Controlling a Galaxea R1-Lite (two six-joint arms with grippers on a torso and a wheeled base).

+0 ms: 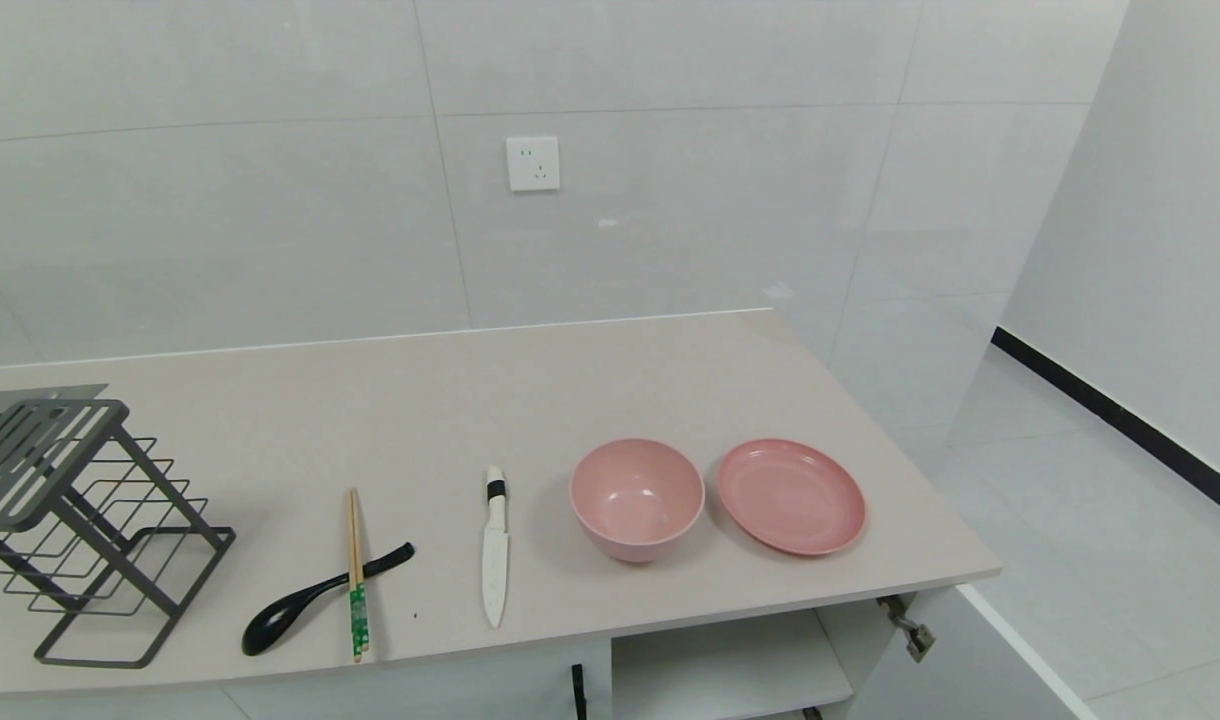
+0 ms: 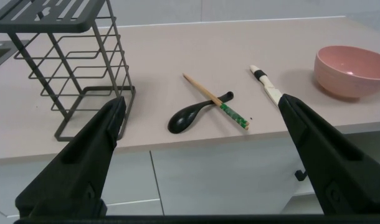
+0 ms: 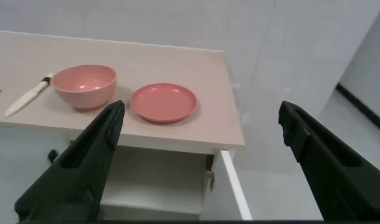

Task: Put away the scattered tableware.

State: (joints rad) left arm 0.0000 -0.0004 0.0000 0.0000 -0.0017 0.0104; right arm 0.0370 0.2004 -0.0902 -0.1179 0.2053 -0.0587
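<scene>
Here, the work surface is a beige countertop (image 1: 570,380) set against a white tiled wall (image 1: 220,220). The reference item is the pink bowl (image 1: 637,497), which stands upright near the countertop's front edge.

Room:
- A white socket (image 1: 533,163) sits on the wall behind the bowl, high up and slightly to its left.
- Below the bowl, the cabinet stands open. A white shelf (image 1: 730,665) is exposed, and the door (image 1: 980,650) is swung outward to the bowl's right.
- Past the countertop's end, right of the bowl, a pale tiled floor (image 1: 1070,560) meets a black skirting (image 1: 1120,420).

Tableware:
- The pink plate (image 1: 791,495) lies flat just right of the bowl, not touching it.
- The white knife (image 1: 495,550) lies near the bowl's left side, tip toward the front edge, with a black band on its handle.
- Farther left of the bowl, the chopsticks (image 1: 355,570) lie paired across the handle of a black spoon (image 1: 310,600).
- The dark wire rack (image 1: 70,500) stands well apart from the bowl, farthest left.

Markings: the chopsticks carry green printed ends, and the print is too small to read.

Grippers:
- The left gripper (image 2: 200,104) is released, fingers spread wide and grasping nothing. It is held in front of the countertop, left of the bowl.
- The right gripper (image 3: 201,109) is likewise released and empty. It is held in front of the countertop, right of the bowl.
</scene>
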